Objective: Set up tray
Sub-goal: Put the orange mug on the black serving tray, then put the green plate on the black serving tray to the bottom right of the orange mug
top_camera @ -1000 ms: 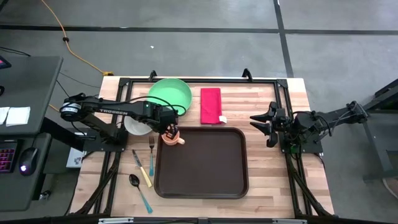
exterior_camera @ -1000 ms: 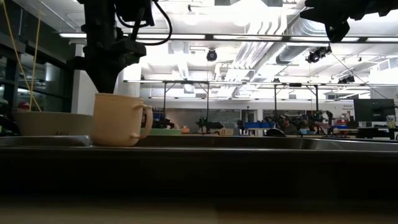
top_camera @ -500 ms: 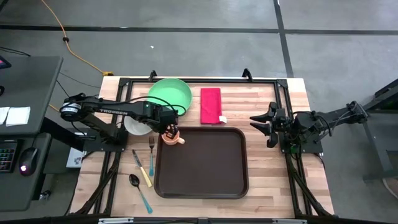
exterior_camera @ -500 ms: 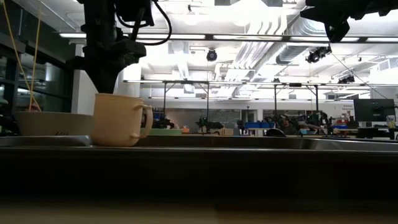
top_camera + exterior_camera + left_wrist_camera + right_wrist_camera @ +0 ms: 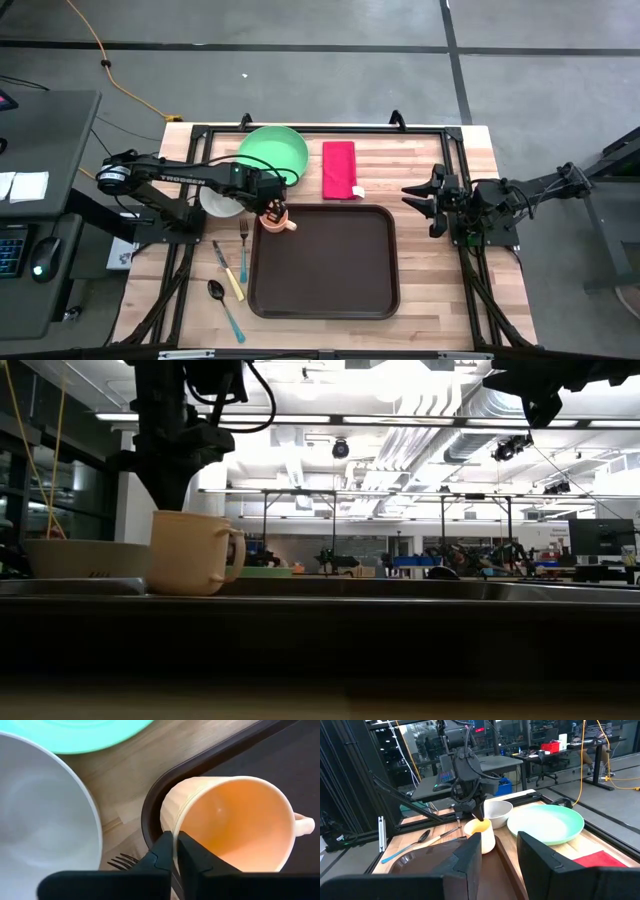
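At table centre, dark tray, with cup on its far left corner. Left gripper pinching cup rim. Right gripper parted, empty, beside tray.

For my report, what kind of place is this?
Probably a robotics lab or open workshop: exposed ceiling ducts, long strip lights, and office chairs at desks behind the wooden table.

Lab: robot rigs, exposed ceiling ducts
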